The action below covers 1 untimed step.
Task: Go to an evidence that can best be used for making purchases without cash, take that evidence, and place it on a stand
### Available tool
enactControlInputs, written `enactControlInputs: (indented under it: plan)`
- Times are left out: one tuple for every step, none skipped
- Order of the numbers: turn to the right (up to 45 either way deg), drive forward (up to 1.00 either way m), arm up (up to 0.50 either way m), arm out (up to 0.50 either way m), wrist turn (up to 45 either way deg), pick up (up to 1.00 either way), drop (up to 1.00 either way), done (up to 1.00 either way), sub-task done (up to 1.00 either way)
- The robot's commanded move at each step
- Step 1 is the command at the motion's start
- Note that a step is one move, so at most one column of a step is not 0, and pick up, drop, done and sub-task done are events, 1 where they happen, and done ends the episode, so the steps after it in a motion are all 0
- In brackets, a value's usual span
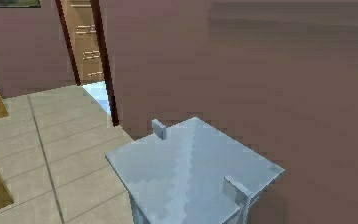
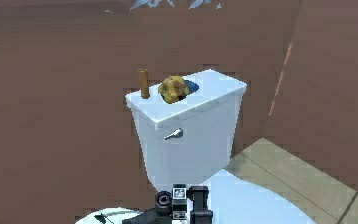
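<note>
- Stand (image 1: 192,165) near ahead; placing judged not yet done.
- Gripper (image 2: 147,213) low by toilet tank (image 2: 187,130); cannot tell whether holding anything.
- Brown blob (image 2: 173,89) atop it.

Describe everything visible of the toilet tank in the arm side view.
The toilet tank is a white, boxy, ceramic-looking cistern, standing upright against the brown wall. A silver flush lever sits on its front face. On its flat lid rest a short brown upright stick, a golden-brown lumpy thing and a blue patch. The white seat lies below it.
</note>
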Motion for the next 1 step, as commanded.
enactControlInputs:
  plan:
    - [0.0, 0.00, 0.00, 0.00, 0.0, 0.00, 0.00, 1.00, 0.00]
